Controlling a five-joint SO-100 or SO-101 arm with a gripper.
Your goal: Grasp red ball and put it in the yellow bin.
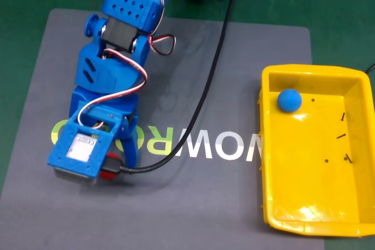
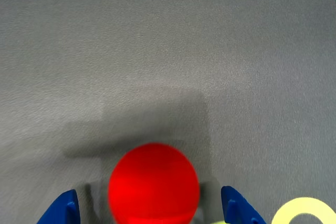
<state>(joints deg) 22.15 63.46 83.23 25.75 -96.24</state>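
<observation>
Ball (image 2: 154,182), bright red, matte and round, sits on the grey mat (image 2: 157,51) between the gripper's (image 2: 152,211) parted blue fingers (image 2: 63,211).

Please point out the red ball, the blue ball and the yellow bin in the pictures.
red ball (image 2: 154,182): wrist view, middle of its front surface.
blue ball (image 1: 289,99): fixed view, centre of the ball.
yellow bin (image 1: 261,162): fixed view, its left wall.

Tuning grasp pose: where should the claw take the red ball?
Across its widest middle, one finger each side. In the wrist view the ball sits on the mat between the open claw fingertips with gaps either side; being round, it likely slips if pinched off-centre.
</observation>
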